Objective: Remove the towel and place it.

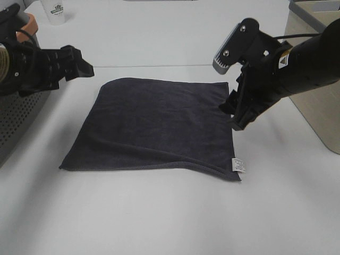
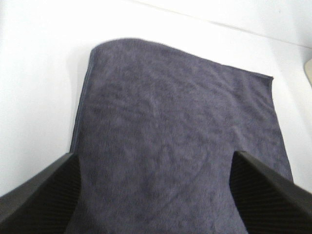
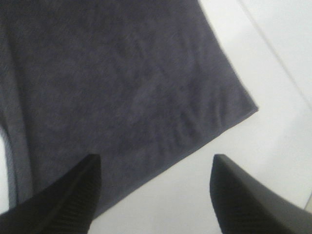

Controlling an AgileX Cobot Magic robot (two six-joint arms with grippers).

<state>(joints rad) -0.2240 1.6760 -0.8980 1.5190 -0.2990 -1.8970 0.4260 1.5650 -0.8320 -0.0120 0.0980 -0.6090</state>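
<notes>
The dark charcoal-grey towel (image 1: 159,125) lies flat on the white table, its small white tag (image 1: 238,165) at the front right corner. My left gripper (image 1: 79,64) hovers open and empty off the towel's back left corner; the left wrist view shows the towel (image 2: 180,136) between its fingers (image 2: 44,200). My right gripper (image 1: 236,114) is open and empty well above the towel's right edge. The right wrist view shows the towel (image 3: 112,87) and its hemmed edge under one finger (image 3: 63,204), the other finger over bare table.
A plastic cup (image 1: 56,11) stands at the back left. A grey perforated box (image 1: 16,117) sits at the left edge. A beige box stands at the table's right edge, with a grey rim (image 1: 313,10) at the back right.
</notes>
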